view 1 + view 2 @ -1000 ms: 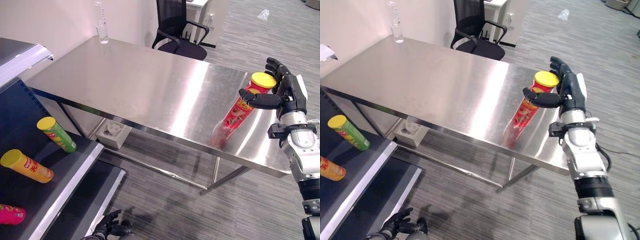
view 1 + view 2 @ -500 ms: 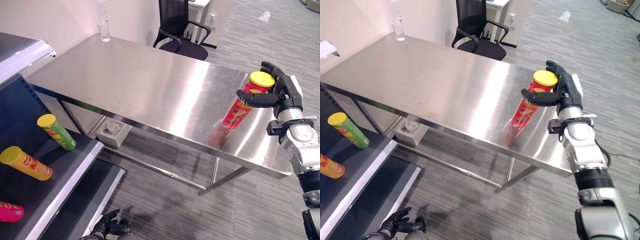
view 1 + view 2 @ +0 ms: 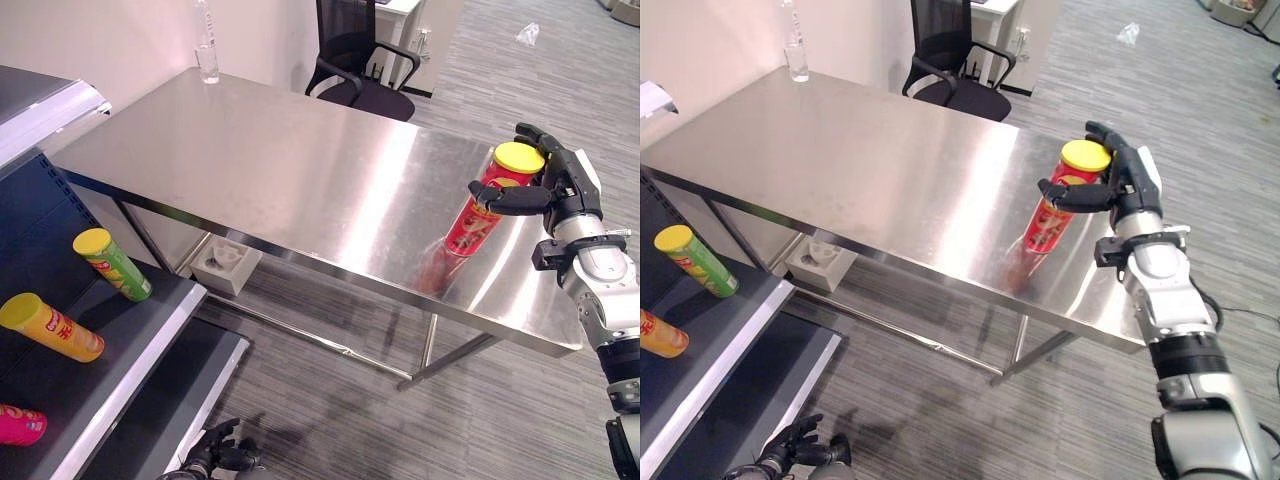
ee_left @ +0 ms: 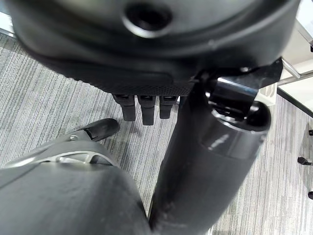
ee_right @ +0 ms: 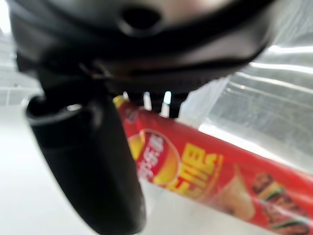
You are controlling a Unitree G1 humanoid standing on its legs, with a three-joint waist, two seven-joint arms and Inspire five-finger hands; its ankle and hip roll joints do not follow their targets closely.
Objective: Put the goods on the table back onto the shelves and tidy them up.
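A red can with a yellow lid (image 3: 487,208) stands near the right end of the steel table (image 3: 270,170). My right hand (image 3: 562,185) is at its upper part, with the thumb (image 3: 503,197) laid across the front and the fingers (image 3: 1112,140) curled behind the lid. In the right wrist view the red can (image 5: 210,171) lies between thumb and fingers. On the dark shelf (image 3: 150,365) at the left lie a green can (image 3: 112,266), a yellow can (image 3: 52,328) and a pink can (image 3: 20,424). My left hand (image 3: 218,455) hangs low near the floor, its fingers (image 4: 142,105) relaxed and holding nothing.
A clear water bottle (image 3: 206,55) stands at the table's far corner. A black office chair (image 3: 358,60) is behind the table. A white box (image 3: 228,265) sits on the floor under the table. Grey carpet lies between table and shelf.
My right hand has stayed at the red can and its fingers have not curled further round the lid. The can stands in the same place. The left hand has not moved.
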